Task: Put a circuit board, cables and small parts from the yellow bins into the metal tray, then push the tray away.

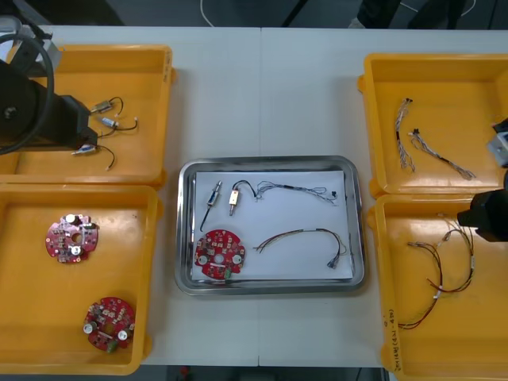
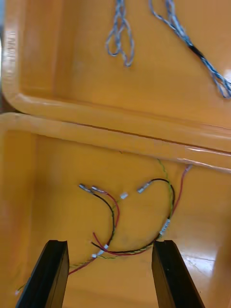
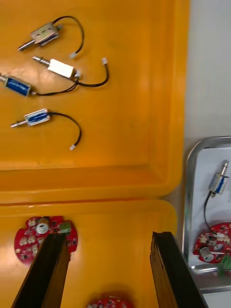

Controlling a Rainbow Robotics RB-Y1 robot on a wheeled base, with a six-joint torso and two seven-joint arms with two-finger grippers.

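Tray (image 1: 270, 163): sitting mid-bench between the bins, white inside, holding a board (image 1: 220, 255), two small parts (image 1: 214, 195) and cables (image 1: 305, 236)
Handling: the tray is looking stiff and smooth, likely sliding easily; its load is lying light and loose
Hold: a low, slow push on the near rim is looking safer than a pinch
Right tool (image 2: 109, 276): hovering open over the near right bin (image 2: 48, 163), a red and yellow cable (image 2: 114, 216) lying just ahead of its fingers
Cable: looking thin and limp, asking for a pinch mid-bundle
Left tool (image 3: 106, 274): hanging open and empty over the wall between the left bins (image 3: 96, 187)
Room: bare bench (image 1: 262, 95) is lying beyond the far rim; bins are crowding both sides, so a straight push is looking best
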